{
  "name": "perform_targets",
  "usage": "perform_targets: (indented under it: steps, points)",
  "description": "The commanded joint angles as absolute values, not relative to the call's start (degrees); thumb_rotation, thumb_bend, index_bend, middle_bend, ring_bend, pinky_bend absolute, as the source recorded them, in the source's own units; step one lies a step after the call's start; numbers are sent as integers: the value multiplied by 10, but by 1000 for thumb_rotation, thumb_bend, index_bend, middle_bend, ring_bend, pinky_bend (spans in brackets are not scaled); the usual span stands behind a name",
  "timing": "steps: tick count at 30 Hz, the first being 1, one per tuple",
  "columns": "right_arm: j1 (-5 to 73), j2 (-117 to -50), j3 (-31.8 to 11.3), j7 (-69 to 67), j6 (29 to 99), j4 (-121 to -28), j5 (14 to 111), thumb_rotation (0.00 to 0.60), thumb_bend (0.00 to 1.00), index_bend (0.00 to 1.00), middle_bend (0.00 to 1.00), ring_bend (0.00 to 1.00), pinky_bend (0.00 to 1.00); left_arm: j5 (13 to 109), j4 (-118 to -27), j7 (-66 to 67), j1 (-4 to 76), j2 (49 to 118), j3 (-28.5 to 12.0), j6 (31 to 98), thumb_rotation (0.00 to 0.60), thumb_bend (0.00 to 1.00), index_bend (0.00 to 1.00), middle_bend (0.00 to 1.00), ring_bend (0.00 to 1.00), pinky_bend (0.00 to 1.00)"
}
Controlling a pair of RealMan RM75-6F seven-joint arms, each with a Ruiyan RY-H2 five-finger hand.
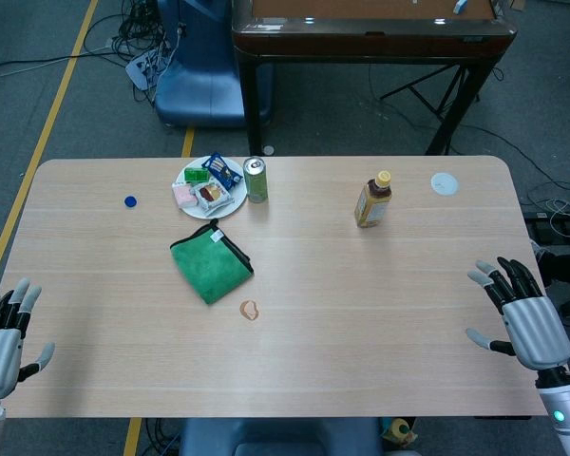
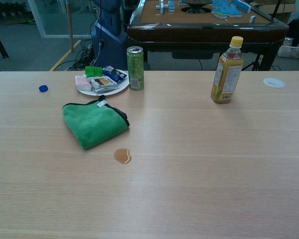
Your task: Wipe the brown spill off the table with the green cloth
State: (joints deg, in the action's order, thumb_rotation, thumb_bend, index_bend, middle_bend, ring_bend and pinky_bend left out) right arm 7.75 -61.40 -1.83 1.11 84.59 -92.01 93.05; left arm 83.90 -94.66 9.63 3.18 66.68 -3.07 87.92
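Both hands, left hand (image 1: 2, 347) and right hand (image 1: 527, 318), sit empty with fingers spread at the desk (image 1: 380, 313) edges, so I'd grab the green cloth (image 2: 93, 122) just up-left of the brown spill (image 2: 122, 156), left being closer.

Green cloth (image 2: 94, 122) edged in black, brown spill (image 2: 122, 156) on pale woodgrain table (image 2: 214, 164); green can (image 2: 135, 67), yellow-capped bottle (image 2: 227, 70), blue cap (image 2: 43, 88).

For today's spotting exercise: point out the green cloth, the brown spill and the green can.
green cloth (image 2: 93, 123), chest view, middle of the folded top.
brown spill (image 2: 122, 156), chest view, centre of the puddle.
green can (image 2: 135, 69), chest view, side wall.
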Motion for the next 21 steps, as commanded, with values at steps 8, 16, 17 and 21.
perform_targets:
  steps: [8,16,17,21]
  points:
    - [76,-610,-21,15,853,-922,931,600,181,207,168,60,20,841,-943,96,40,668,-33,869,600,270,26,0,0,0]
    - [74,-597,-32,41,873,-944,934,600,182,207,168,60,20,856,-940,73,61,662,-38,849,600,270,26,0,0,0]
    - [73,-594,-34,45,876,-948,934,600,182,207,168,60,20,859,-940,67,67,661,-39,843,600,270,26,0,0,0]
    - [71,-587,-39,56,884,-962,932,600,182,206,168,60,20,872,-939,53,93,663,-48,820,600,270,26,0,0,0]
